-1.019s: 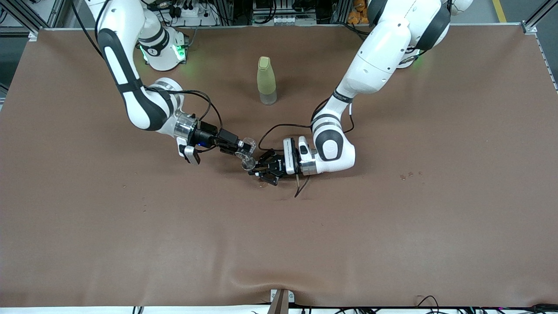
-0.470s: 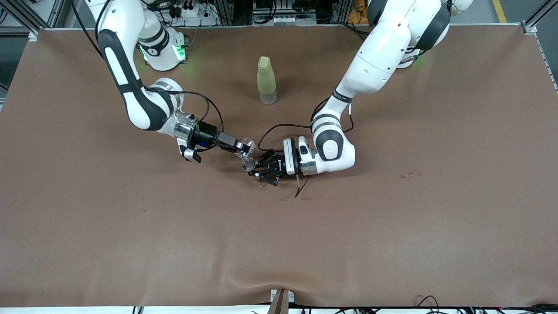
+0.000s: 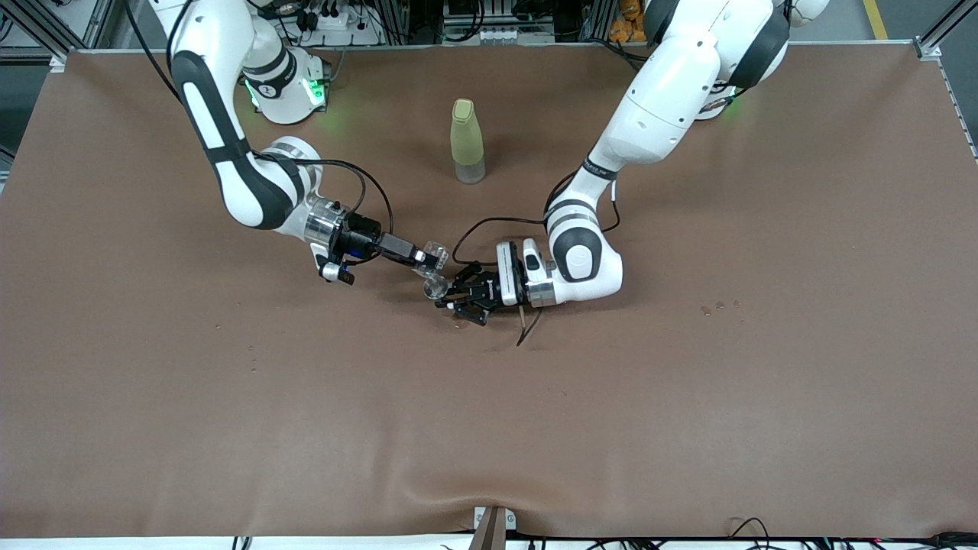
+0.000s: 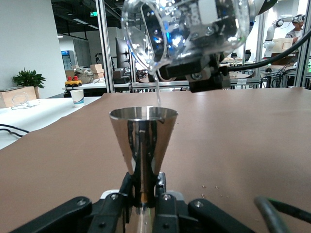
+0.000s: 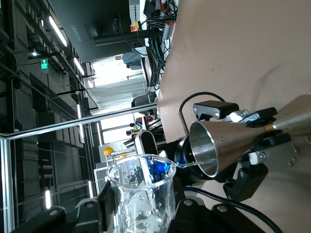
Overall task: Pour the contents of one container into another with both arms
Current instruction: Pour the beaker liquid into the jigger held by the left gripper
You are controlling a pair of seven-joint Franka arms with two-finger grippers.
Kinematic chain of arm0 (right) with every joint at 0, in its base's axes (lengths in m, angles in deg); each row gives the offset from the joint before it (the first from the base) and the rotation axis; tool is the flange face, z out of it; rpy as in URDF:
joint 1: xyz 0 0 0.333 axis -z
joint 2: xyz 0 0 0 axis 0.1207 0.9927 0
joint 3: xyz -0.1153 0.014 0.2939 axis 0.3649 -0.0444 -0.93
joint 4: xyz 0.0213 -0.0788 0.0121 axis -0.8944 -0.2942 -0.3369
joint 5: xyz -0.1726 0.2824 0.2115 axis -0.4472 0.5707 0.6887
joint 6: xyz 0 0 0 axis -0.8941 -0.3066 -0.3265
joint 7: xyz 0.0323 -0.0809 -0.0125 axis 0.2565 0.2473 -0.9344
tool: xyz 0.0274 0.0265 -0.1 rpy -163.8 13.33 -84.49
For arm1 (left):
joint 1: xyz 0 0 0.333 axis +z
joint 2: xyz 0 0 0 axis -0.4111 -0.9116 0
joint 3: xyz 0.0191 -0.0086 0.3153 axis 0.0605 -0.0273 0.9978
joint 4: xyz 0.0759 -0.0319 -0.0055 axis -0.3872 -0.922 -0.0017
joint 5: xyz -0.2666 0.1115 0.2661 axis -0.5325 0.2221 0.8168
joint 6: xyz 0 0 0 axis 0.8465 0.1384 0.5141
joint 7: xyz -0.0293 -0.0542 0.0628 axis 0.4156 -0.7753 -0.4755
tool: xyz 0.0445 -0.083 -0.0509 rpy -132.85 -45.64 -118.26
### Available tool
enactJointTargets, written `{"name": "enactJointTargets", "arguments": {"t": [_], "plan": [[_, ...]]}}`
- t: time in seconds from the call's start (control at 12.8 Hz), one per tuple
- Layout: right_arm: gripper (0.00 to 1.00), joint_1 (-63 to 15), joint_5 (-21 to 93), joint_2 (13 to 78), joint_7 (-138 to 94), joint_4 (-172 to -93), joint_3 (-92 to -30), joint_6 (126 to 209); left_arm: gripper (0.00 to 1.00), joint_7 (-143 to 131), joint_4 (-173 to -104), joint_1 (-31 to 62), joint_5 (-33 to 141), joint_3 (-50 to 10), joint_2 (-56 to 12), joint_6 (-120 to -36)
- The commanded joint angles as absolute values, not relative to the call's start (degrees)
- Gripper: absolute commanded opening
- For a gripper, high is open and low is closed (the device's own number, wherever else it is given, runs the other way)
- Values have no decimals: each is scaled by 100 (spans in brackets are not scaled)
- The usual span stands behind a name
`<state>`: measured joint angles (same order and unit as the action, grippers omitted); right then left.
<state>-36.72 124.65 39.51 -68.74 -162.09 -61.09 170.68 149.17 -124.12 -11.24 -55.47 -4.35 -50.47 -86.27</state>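
My right gripper [image 3: 422, 258] is shut on the tiny clear glass cup [image 3: 433, 254], which is tipped over the silvery hourglass cup [image 3: 436, 288]. My left gripper [image 3: 452, 295] is shut on that silvery cup at its narrow waist and holds it upright just above the table. In the left wrist view the glass cup [image 4: 187, 29] leans spout-down over the silvery cup [image 4: 142, 138], and a thin stream runs into its round rim. In the right wrist view the glass cup [image 5: 142, 194] sits between my right gripper's fingers, with the silvery cup [image 5: 228, 144] just past its lip.
A tall pale yellow-green bottle [image 3: 467, 141] stands on the brown table cover [image 3: 688, 397], farther from the front camera than the two grippers. A few small drops [image 3: 718, 308] lie toward the left arm's end. A black cable [image 3: 527, 327] trails under the left wrist.
The right wrist has turned a little more, tipping the glass cup further over the silvery cup. The left arm has held still.
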Motion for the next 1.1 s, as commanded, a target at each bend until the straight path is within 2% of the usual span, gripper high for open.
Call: {"name": "enactJointTargets", "arguments": {"t": [0.0,0.86,1.02], "plan": [[25,-3593,12370,3950,-6714,-16127,-6159,17064,0,15085,-12306,-1123,-5738,-448,-5095,-8624],[23,-3593,12344,4082,-6283,-15978,-6150,17055,0,15068,-12315,-1106,-5738,-448,-5068,-8624],[23,-3515,11602,4082,-6441,-15847,-6115,17081,0,15068,-12315,-1106,-5738,-448,-5068,-8624]]}}
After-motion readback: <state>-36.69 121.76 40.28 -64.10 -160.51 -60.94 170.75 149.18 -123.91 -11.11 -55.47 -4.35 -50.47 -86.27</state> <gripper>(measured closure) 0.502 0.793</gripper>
